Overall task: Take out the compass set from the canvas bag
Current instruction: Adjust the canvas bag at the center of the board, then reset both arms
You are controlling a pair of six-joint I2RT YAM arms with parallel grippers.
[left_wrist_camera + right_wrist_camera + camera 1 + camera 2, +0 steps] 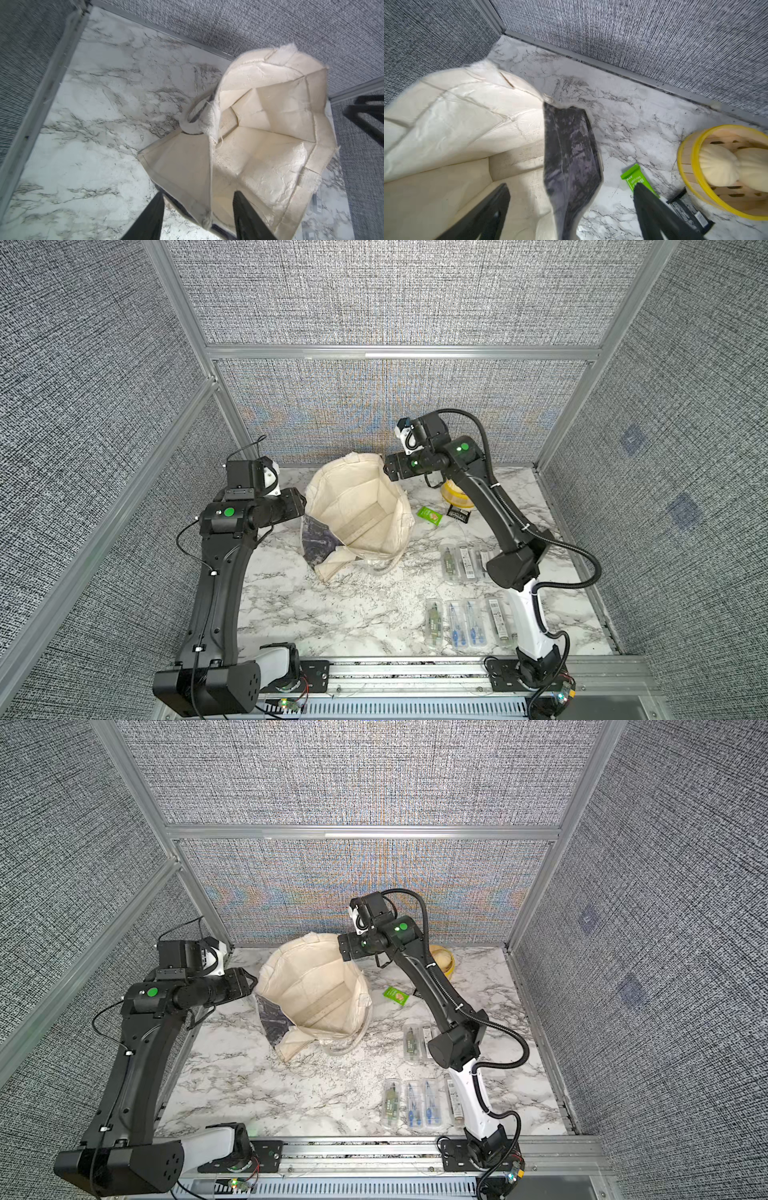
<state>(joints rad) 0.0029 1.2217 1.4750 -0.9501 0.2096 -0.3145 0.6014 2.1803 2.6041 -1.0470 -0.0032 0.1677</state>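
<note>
Bag (357,506) stands mouth-up mid-desk (332,614), cream lining showing, dark print panel on the outside.

- Left gripper (198,193): jaws apart, astride the bag's rim seam, one finger inside and one outside. Doesn't look like a pinch on the cloth.
- Right gripper (571,185): jaws wide apart over the opposite rim, astride the dark panel, gripping nothing.
- Compass sets (465,624): clear cases in two rows on the desk, right of the bag. I see none inside the bag.

Risks, my read:
- Bag is floppy and nobody clearly holds it. The walls could sag and close the mouth.
- A reach inside by either arm could drag the cloth and tip the bag over.
- The right arm's elbow hangs over the row nearer the bag. A sweep could knock those cases.
- Green packet (430,515) and steamer basket (685,158) lie just right of the bag, close to the right gripper's path.

Hard to see:
- The bag floor behind its near wall is hidden in both top views, so a case lying flat there can't be ruled out.
- The row nearer the bag is partly covered by the right arm. Count unclear.
- Both wrist views are blurred and case labels unreadable.
</note>
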